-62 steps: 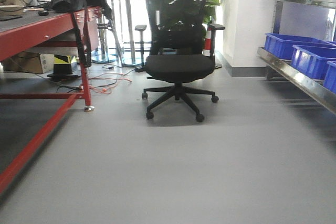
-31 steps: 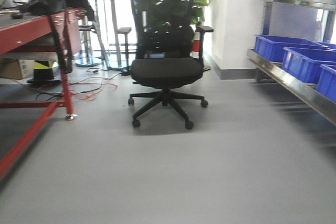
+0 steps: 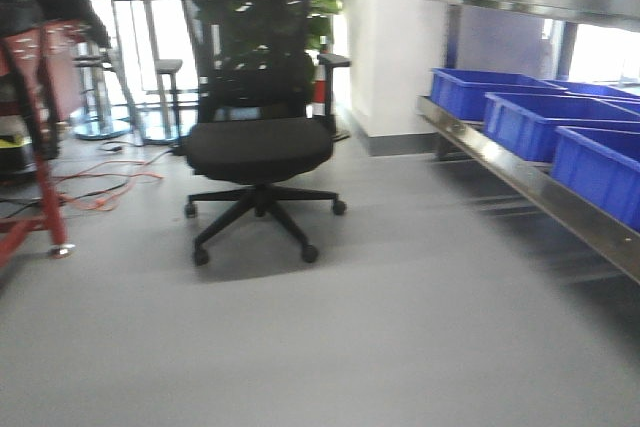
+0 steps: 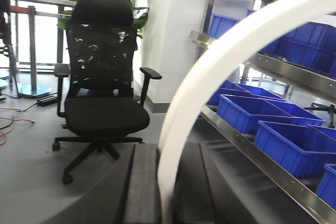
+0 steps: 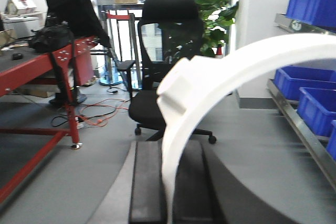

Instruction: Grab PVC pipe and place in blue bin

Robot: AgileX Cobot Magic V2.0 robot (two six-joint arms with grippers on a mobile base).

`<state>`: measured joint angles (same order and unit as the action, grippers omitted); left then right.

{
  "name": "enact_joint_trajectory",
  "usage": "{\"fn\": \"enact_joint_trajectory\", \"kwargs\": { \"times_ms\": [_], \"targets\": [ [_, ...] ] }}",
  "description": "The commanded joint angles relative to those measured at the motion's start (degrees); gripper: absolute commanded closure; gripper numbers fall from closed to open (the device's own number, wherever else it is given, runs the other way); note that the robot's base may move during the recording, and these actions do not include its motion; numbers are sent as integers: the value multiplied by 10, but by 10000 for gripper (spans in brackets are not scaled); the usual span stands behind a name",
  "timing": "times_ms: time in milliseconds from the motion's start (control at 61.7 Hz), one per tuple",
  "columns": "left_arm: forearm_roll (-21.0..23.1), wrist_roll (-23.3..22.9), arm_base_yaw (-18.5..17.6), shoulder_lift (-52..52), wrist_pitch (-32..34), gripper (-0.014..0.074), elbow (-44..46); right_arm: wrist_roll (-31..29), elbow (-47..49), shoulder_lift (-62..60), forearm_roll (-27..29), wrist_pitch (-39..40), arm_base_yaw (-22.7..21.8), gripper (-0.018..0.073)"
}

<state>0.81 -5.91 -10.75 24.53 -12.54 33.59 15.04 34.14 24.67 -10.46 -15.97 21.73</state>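
A white curved PVC pipe (image 4: 205, 61) arcs up and to the right out of my left gripper (image 4: 165, 153), which is shut on its lower end between the two black fingers. In the right wrist view a white curved pipe (image 5: 236, 64) with a thicker fitting at its bend rises from my right gripper (image 5: 169, 150), also shut on it. Whether this is one pipe or two I cannot tell. Blue bins (image 3: 545, 122) stand in a row on a steel shelf at the right, also seen from the left wrist as blue bins (image 4: 247, 114). Neither gripper shows in the front view.
A black office chair (image 3: 255, 137) stands on the grey floor ahead, left of centre. A red table leg (image 3: 40, 147) and orange cables (image 3: 100, 187) are at the far left. The steel shelf rail (image 3: 520, 177) runs along the right, beside a white pillar (image 3: 395, 37).
The front view has swung to the right: the chair and red table slid leftwards in frame, and the shelf with blue bins now fills more of the right side.
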Motion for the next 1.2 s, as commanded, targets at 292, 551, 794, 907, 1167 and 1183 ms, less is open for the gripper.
{"fn": "enact_joint_trajectory", "kwargs": {
  "times_ms": [292,551,794,907,1167,1183],
  "targets": [
    [1,-2,3,-3,16,707,1,0,5,-2,1,14,0,728],
    [1,-2,3,-3,16,707,1,0,5,-2,1,14,0,728],
    [1,-2,3,-3,16,707,1,0,5,-2,1,14,0,728],
    [1,-2,3,-3,16,707,1,0,5,-2,1,14,0,728],
    [1,-2,3,-3,16,707,1,0,5,-2,1,14,0,728],
    [1,-2,3,-3,16,707,1,0,5,-2,1,14,0,728]
  ]
}}
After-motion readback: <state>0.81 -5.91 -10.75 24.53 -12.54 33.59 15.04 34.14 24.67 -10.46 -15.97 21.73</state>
